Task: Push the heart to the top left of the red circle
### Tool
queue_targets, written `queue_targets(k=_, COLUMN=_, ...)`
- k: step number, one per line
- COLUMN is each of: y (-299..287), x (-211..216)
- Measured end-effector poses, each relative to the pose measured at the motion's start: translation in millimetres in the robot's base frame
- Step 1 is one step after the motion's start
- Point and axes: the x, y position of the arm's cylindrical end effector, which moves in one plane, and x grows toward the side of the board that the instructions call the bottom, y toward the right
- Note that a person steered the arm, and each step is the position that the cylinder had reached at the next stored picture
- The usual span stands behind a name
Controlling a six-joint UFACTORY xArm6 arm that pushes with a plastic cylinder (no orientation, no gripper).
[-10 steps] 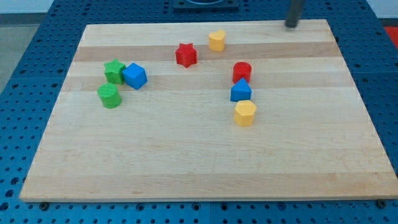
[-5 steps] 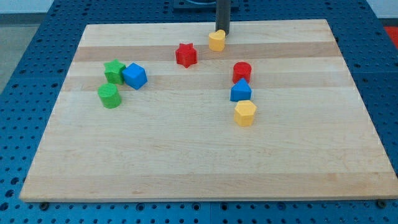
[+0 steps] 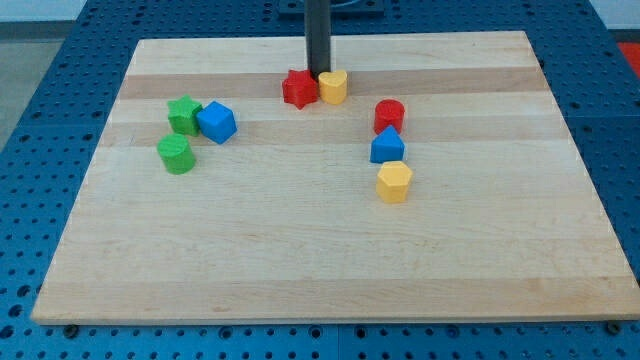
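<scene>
The yellow heart (image 3: 334, 87) sits near the view's top middle of the wooden board (image 3: 300, 250), touching the red star (image 3: 298, 88) on its left. The red circle (image 3: 389, 115) lies to the heart's lower right, a short gap away. My tip (image 3: 319, 75) is just above the seam between the heart and the star, touching or nearly touching both. The dark rod rises straight up out of the view's top.
A blue triangular block (image 3: 387, 147) and a yellow hexagon (image 3: 394, 182) sit in a column below the red circle. At the view's left, a green star (image 3: 184, 114), a blue block (image 3: 216, 122) and a green cylinder (image 3: 176, 154) cluster together.
My tip swept from the view's top right leftward to the heart. The heart slid down and left from near the top edge until it met the red star.
</scene>
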Motion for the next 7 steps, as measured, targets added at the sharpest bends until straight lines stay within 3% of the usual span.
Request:
queue_targets(k=5, y=58, x=54)
queue_targets(k=7, y=25, x=4)
